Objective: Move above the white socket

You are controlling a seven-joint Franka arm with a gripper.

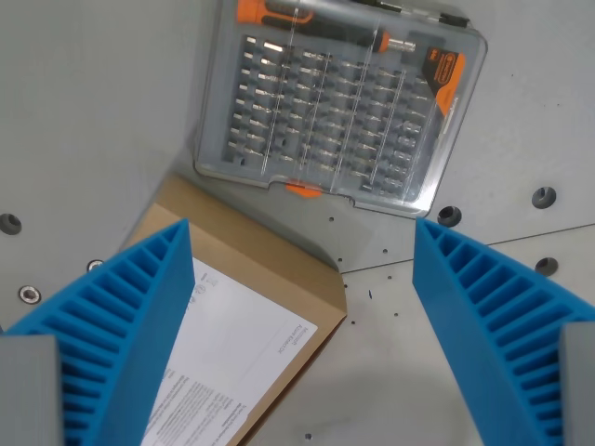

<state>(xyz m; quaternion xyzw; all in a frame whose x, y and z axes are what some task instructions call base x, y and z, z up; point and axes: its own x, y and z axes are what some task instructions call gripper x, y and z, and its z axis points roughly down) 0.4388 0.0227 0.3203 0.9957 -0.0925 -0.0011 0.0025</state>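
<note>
No white socket shows in the wrist view. My gripper (302, 269) hangs open above the grey table, its two blue ribbed fingers (130, 325) wide apart at the lower left and lower right with nothing between them. Beneath the gap lie the corner of a brown cardboard box (246, 251) and bare table.
A clear plastic screwdriver bit case (339, 102) with orange parts lies at the top centre. The brown box carries a white printed label (232, 362). The grey metal table (84, 111) has screw holes, three of them on the right (543, 197).
</note>
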